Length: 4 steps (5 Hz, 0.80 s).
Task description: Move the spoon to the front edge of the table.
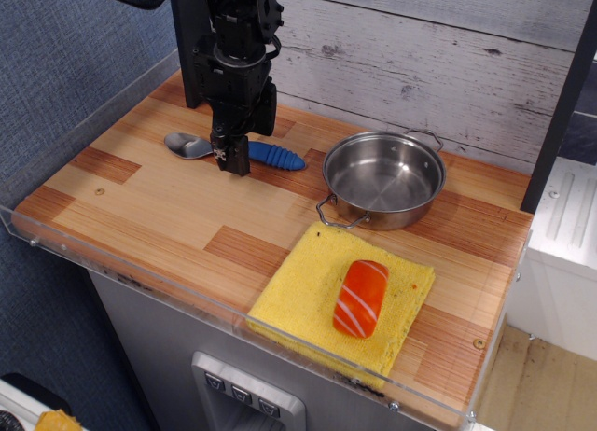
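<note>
The spoon (275, 157) lies flat on the table (168, 212) at the back left. Its silver bowl points left and its blue ribbed handle points right toward the pan. My gripper (233, 152) hangs straight down over the spoon's neck, between bowl and handle, low to the tabletop. One dark finger (232, 159) stands in front of the neck and hides it. The jaws look open, straddling the spoon. The spoon rests on the wood.
A steel pan (384, 179) with two handles stands right of the spoon. A yellow cloth (298, 291) at the front holds an orange-and-white sushi toy (360, 297). A clear acrylic rim (140, 272) lines the front and left edges. A wooden wall stands behind.
</note>
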Available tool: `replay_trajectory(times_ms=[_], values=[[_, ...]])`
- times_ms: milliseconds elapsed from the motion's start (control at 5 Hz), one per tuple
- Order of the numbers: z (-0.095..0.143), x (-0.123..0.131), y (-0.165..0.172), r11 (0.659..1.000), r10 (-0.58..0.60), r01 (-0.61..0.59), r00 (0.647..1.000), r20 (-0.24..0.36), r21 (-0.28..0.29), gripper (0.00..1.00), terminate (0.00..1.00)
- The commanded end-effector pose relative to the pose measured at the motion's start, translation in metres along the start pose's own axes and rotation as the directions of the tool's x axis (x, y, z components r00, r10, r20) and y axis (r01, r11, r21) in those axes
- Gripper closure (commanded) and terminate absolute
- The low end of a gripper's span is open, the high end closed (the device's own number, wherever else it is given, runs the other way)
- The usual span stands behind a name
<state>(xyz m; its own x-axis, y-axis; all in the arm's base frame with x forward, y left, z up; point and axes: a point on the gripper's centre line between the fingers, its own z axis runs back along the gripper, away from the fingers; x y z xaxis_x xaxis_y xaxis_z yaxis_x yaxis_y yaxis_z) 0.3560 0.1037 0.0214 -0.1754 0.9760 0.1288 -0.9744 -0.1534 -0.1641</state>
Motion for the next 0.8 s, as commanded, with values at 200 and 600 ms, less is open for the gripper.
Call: replay_trajectory(times_ms=[200,600], values=[[0.0067,-0.0061,0.0112,0.998,0.063,-0.063,0.998,0.006,-0.013,1.0,0.0],[0.0135,-0.0056,0.0095,0.999,0.029,-0.028,1.0,0.014,-0.025,1.0,0.0]])
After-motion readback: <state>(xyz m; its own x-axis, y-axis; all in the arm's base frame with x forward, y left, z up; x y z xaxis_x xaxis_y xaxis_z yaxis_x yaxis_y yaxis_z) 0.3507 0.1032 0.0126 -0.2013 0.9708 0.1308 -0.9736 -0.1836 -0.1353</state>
